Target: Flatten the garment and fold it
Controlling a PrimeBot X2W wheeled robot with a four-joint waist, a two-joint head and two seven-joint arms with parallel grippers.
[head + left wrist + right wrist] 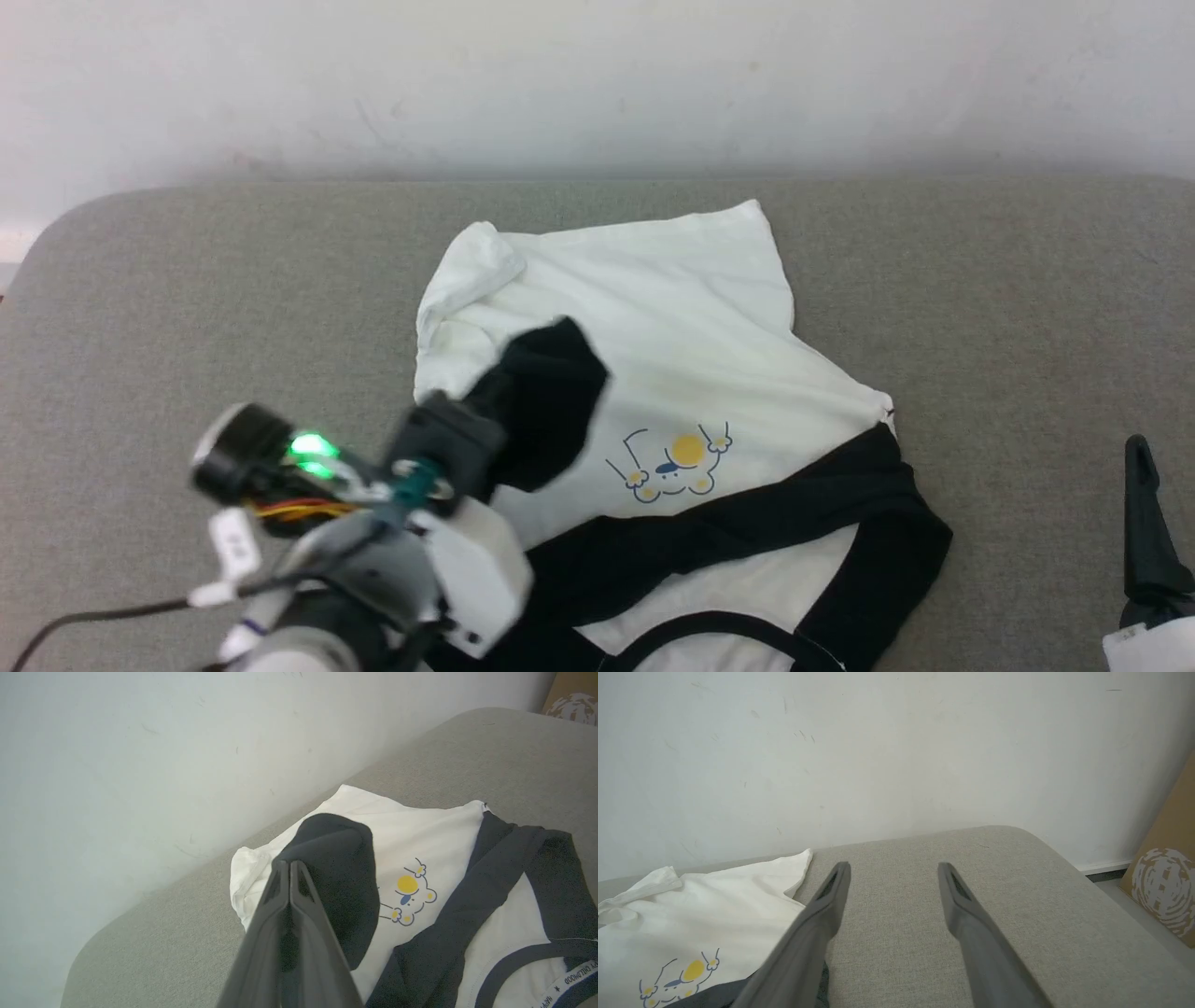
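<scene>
The garment (pixel 672 308) lies crumpled on the grey padded table (pixel 1008 308), white body up, with its yellow-and-blue print (pixel 674 462) showing. One black sleeve (pixel 868 504) runs across its near part. The other black sleeve (pixel 546 401) is lifted over the white body, and my left gripper (pixel 485 411) is shut on it. In the left wrist view that sleeve (pixel 345 868) drapes around the closed left gripper (pixel 289 864). My right gripper (pixel 894 868) is open and holds nothing, over bare table to the right of the garment (pixel 714 914). It also shows at the head view's lower right, the right gripper (pixel 1141 467).
A pale wall (pixel 597 84) runs directly behind the table's far edge. The table has rounded corners at the far left (pixel 84 215) and far right (pixel 1031 835). A cardboard box (pixel 1162 891) stands on the floor beyond the right end.
</scene>
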